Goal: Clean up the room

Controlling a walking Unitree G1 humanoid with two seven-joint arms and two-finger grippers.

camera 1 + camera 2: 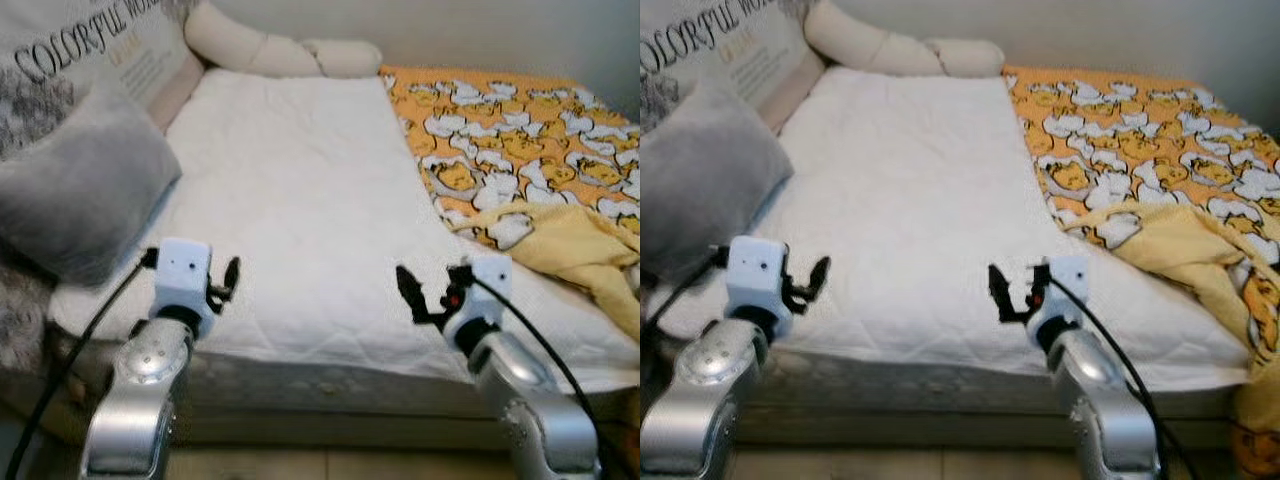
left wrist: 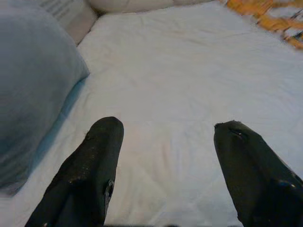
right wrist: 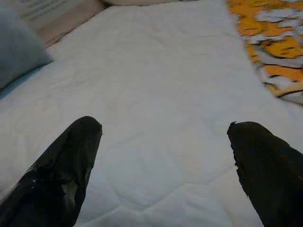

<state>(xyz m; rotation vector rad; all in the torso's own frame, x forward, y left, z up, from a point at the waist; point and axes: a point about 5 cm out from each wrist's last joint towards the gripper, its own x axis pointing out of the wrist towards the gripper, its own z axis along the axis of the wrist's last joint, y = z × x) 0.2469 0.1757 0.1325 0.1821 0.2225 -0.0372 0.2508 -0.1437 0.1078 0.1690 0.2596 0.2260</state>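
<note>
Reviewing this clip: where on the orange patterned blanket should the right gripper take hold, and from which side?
Probably the bunched yellow fold of the orange patterned blanket, nearest the right gripper. That part is rumpled and raised off the white mattress pad, giving the open fingers something to pinch, while the rest lies flat. Come in from the robot's left, across the bare pad.

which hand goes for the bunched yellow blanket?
Right. The right hand is open above the white mattress pad, on the same side as the yellow blanket. The left hand, also open, sits beside the gray pillow.
</note>
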